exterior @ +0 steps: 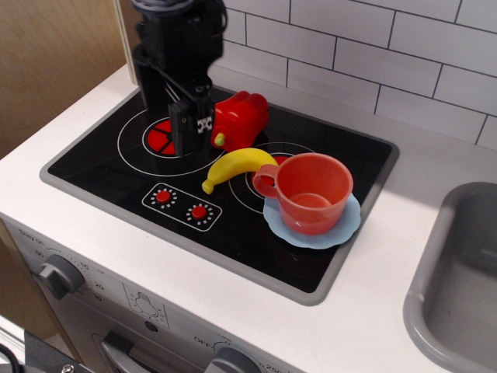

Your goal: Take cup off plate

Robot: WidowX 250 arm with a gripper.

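The orange-red cup (314, 192) stands upright on the light blue scalloped plate (347, 228) on the right burner of the black toy hob, its loop handle pointing left. My black gripper (172, 128) hangs over the left burner, well left of the cup and just left of the red pepper. Its jaws stand apart and hold nothing. It touches neither cup nor plate.
A red bell pepper (238, 117) and a yellow banana (234, 167) lie between the gripper and the cup. A grey sink (458, 280) is at the right. A white tiled wall runs behind the hob and a wooden panel stands at the left.
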